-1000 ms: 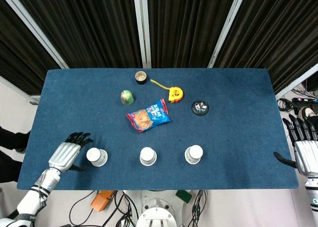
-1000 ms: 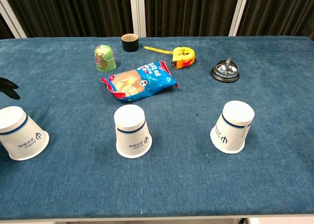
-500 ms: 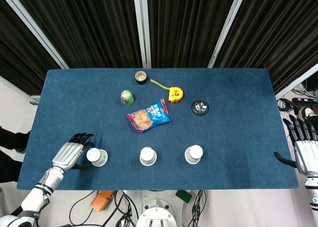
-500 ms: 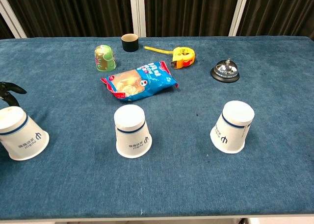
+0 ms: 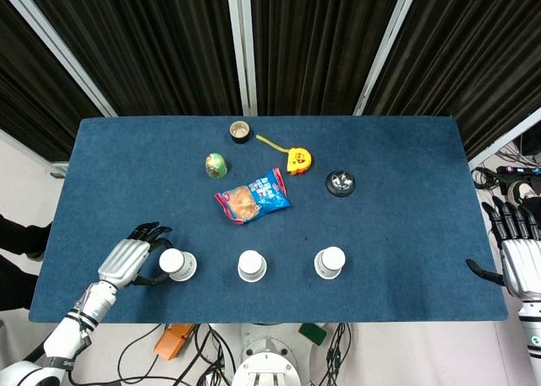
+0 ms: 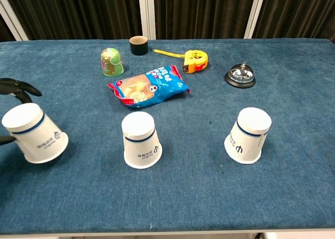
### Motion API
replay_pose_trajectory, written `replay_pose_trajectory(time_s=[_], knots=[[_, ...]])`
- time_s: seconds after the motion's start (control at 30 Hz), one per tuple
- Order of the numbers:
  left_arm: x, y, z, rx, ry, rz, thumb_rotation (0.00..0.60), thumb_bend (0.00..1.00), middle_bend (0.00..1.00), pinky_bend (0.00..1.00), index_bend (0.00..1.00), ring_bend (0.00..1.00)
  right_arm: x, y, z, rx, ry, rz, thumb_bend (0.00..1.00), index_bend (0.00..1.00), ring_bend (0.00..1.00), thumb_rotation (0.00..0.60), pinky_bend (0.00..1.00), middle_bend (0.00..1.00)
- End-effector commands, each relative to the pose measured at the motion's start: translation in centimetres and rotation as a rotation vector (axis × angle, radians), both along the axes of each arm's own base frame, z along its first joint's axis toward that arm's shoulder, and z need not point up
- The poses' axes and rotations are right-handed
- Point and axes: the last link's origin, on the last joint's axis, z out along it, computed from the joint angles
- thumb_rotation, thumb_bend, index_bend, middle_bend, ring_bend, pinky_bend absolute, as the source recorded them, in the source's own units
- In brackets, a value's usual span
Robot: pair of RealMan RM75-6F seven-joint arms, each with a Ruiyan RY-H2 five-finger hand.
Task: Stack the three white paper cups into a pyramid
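Snack bag point(image 5: 253, 197), tape measure point(image 5: 297, 159), bell point(image 5: 340, 182) — green jar point(image 5: 215, 165), black cup point(image 5: 240, 132).

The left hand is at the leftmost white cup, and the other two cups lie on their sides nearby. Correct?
Not quite. The left hand is at the leftmost cup, but the middle cup and right cup stand upside down, not on their sides; the chest view shows it.

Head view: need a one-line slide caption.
Left hand grips the leftmost of three upturned paper cups at the table's near edge; right hand waits off to the side.
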Motion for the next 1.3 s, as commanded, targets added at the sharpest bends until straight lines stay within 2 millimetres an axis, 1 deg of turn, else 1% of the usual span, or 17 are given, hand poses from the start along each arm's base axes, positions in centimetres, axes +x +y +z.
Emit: replay_pose_trajectory(time_s=[0.03, 0.4, 0.5, 0.8, 1.03, 1.13, 1.23, 1.3], knots=[[0.8, 0.2, -0.5, -0.005, -0.026, -0.017, 0.569, 0.34, 0.13, 0.0, 0.44, 0.01, 0.0, 0.0, 0.0, 0.002, 0.001, 0.001, 0.25, 0.0, 0.0, 0.6, 0.0, 0.0], [4.7, 1.3, -3.9, -0.006, -0.002, -0.147, 0.557, 0.34, 0.13, 0.0, 0.44, 0.01, -0.1, 0.4, 0.1, 0.0, 0.003, -0.013, 0.25, 0.0, 0.0, 0.6, 0.0, 0.0], [5.4, 1.5, -4.6, -0.006, 0.013, -0.174, 0.559, 0.34, 0.13, 0.0, 0.44, 0.01, -0.2, 0.4, 0.0, 0.0, 0.001, -0.018, 0.25, 0.0, 0.0, 0.6, 0.0, 0.0], [6.7, 1.7, -6.4, -0.02, 0.047, -0.209, 0.554, 0.34, 0.13, 0.0, 0.44, 0.01, -0.4, 0.4, 0.0, 0.002, 0.0, -0.025, 0.25, 0.0, 0.0, 0.6, 0.0, 0.0], [7.4, 1.7, -7.2, -0.031, 0.047, -0.213, 0.544, 0.33, 0.13, 0.0, 0.44, 0.01, -0.6, 0.4, -0.1, 0.007, -0.004, -0.032, 0.25, 0.0, 0.0, 0.6, 0.0, 0.0], [7.5, 1.6, -7.5, -0.036, 0.052, -0.216, 0.538, 0.32, 0.13, 0.0, 0.41, 0.01, -0.7, 0.3, -0.3, 0.019, -0.005, -0.03, 0.25, 0.0, 0.0, 0.6, 0.0, 0.0], [7.6, 1.6, -7.5, -0.039, 0.06, -0.219, 0.535, 0.3, 0.13, 0.0, 0.33, 0.01, -0.3, 0.1, -0.9, 0.056, -0.002, -0.018, 0.25, 0.0, 0.0, 0.6, 0.0, 0.0], [7.6, 1.5, -7.5, -0.036, 0.068, -0.221, 0.534, 0.28, 0.13, 0.0, 0.28, 0.01, 0.2, -0.2, -1.5, 0.098, -0.002, 0.006, 0.25, 0.0, 0.0, 0.6, 0.0, 0.0]])
